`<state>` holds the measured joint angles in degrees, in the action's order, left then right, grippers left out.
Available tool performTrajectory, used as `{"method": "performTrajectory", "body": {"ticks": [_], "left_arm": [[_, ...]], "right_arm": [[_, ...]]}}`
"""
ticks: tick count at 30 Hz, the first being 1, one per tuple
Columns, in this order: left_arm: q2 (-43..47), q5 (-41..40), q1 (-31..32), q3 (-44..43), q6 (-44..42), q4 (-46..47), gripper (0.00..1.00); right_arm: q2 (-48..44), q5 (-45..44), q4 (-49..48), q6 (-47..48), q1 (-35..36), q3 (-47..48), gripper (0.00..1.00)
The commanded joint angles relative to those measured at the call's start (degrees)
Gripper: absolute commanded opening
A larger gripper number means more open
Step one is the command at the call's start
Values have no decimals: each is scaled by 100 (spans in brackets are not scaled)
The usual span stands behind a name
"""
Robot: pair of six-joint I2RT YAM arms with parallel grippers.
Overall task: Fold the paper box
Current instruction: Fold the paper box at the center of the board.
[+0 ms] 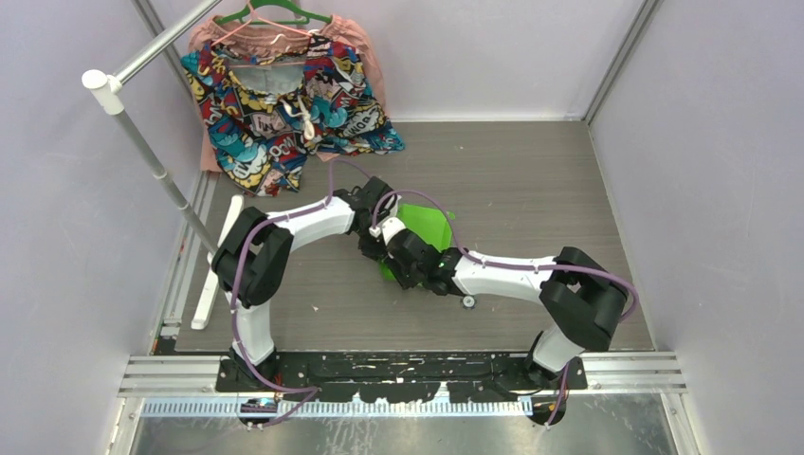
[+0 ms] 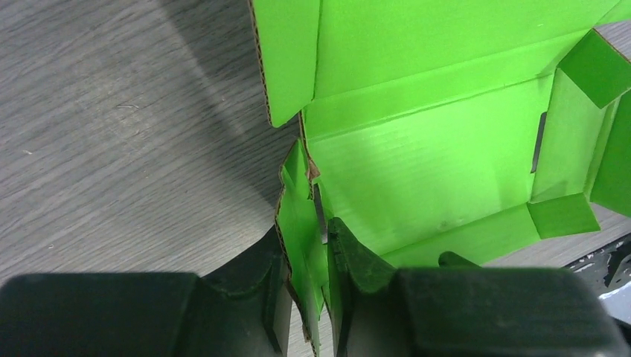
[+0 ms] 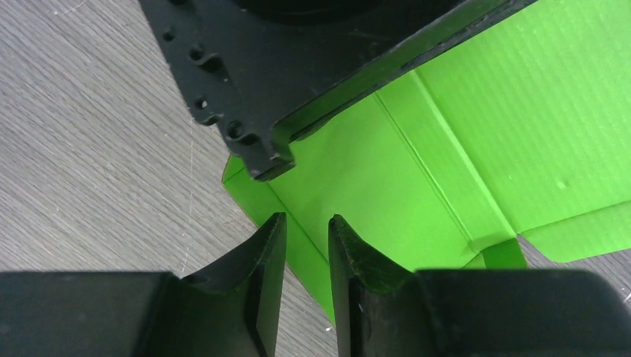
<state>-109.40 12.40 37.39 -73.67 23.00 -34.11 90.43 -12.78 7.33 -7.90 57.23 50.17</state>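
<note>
Presently: one lime-green paper box (image 1: pixel 424 226), partly unfolded, lying on the grey tabletop (image 1: pixel 531 180) with flaps raised. Left fingers (image 2: pixel 350 260) nearly closed, pinching an upright side flap of the box. Right fingers (image 3: pixel 350 253) narrowly parted over the box's near edge; they do not grip it. Patterned garment (image 1: pixel 275 104) hangs well beyond the box.

Your views bright, evenly lit from above. Soft shadow on desk (image 2: pixel 186 89) beside paper box (image 2: pixel 417 171). Right pincer (image 3: pixel 306 223) body dark, blurred up close.

Paper box (image 2: pixel 417 171) lime green – garment (image 1: pixel 284 114) multicolour comic-print – table (image 1: pixel 531 180) grey woodgrain.
</note>
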Motion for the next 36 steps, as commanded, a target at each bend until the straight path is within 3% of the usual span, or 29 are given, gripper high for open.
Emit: {"method": "performTrajectory", "body": {"ticks": [1,4,8,11,26,36], "left_arm": [[95,203,-7,19,-94,140,24],[69,247,-7,19,-109,161,25],[-11,385,-45,-34,-229,146,25],[-37,511,-102,-90,-325,147,26],[-245,687,-231,-399,-384,17,26],[-256,725,-236,-460,-420,-48,27]], "right_arm": [[61,283,-414,-137,-54,-74,35],[29,401,-478,-150,-75,-132,41],[-378,458,-612,-118,-72,-341,66],[-614,437,-509,-6,-71,-372,69],[-474,340,-47,205,-2,-391,58],[-101,170,-52,214,7,-313,40]]}}
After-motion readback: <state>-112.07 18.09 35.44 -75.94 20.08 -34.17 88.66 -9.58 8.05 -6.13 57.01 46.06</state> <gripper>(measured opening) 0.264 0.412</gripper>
